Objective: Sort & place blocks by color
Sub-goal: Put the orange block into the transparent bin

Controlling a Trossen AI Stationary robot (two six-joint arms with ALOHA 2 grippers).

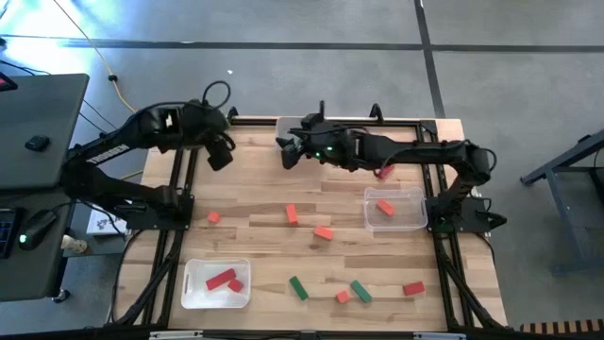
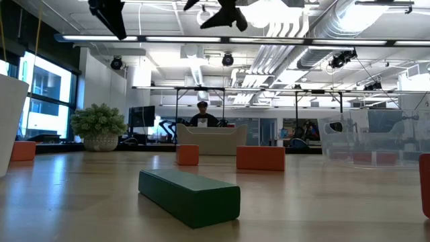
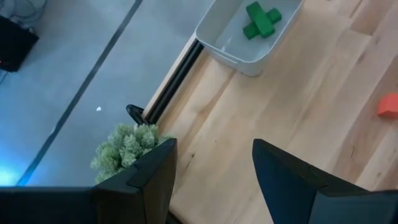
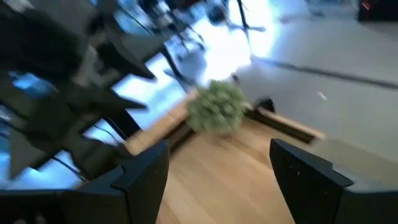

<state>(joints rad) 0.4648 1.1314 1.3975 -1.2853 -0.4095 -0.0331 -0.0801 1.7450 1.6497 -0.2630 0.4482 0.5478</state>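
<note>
Both arms hover high over the far side of the worktop [image 1: 264, 189], jaws open and empty. The left gripper [image 1: 219, 156] is at far left, the right gripper [image 1: 288, 156] near far centre. Loose blocks lie toward the near side; the closest, a red block [image 1: 292, 214], points its long axis away from the right gripper.

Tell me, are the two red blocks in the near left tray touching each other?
Cannot tell. In the high view the long red block and the smaller red block lie side by side, with no plain gap or contact.
</note>
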